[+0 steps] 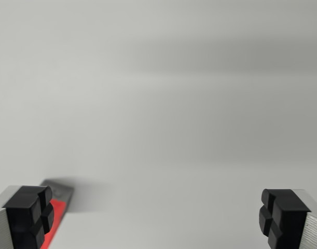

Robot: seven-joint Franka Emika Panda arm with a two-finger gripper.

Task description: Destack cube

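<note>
My gripper (155, 218) is open, its two black fingertips far apart at the bottom corners of the wrist view, with nothing between them. Just behind the left fingertip (28, 215), a sliver of a red cube (57, 218) shows at the wrist view's lower left, with a grey face or shadow above it. Most of that cube is hidden by the finger and the frame edge. I cannot tell whether another cube is stacked with it. The right fingertip (283, 218) has only bare surface around it.
A plain pale grey surface (163, 104) fills the rest of the view, with soft shadow bands across the upper half.
</note>
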